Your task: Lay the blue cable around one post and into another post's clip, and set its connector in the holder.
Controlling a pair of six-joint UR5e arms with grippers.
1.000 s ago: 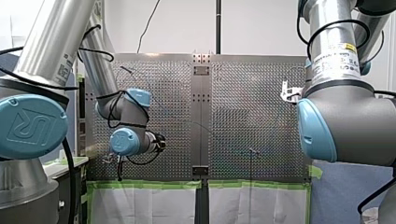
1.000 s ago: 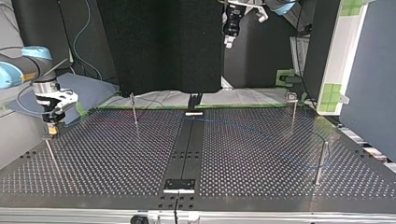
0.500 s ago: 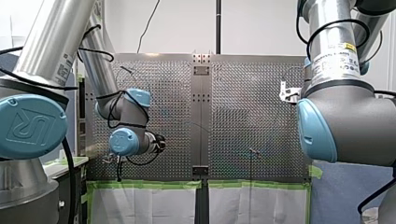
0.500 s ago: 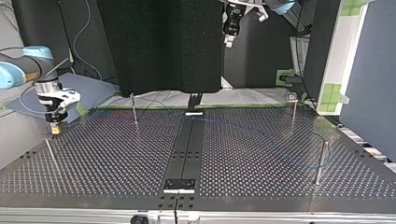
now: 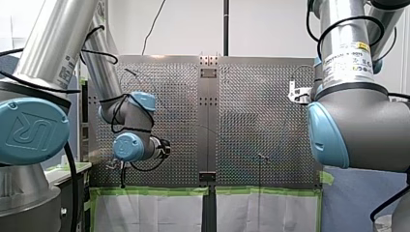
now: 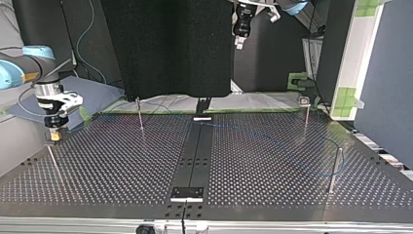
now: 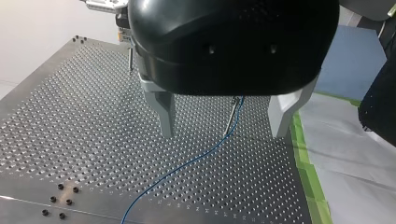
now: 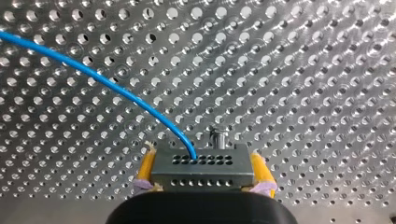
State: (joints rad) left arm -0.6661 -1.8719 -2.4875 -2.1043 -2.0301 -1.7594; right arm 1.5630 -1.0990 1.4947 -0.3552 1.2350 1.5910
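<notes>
At the top view's left, right gripper [image 6: 54, 136] is clamped on the connector [image 8: 203, 164], just by a post [image 8: 218, 137]. Blue cable [image 8: 116, 93] runs across the counter [image 6: 272, 195]. Left gripper [image 7: 223, 130] is wide open, empty. Risk: cable tension twists the connector and it seats crooked.

The blue cable [image 8: 116, 91] is thin and arcs into the grey connector [image 8: 203, 175] with its rows of little holes. That sits level, pinched in my right hand's [image 8: 203, 163] yellow pads [image 8: 147, 164], right beside a post's tip [image 8: 218, 137]. Further along the cable passes a thin upright post [image 7: 232, 116].
</notes>
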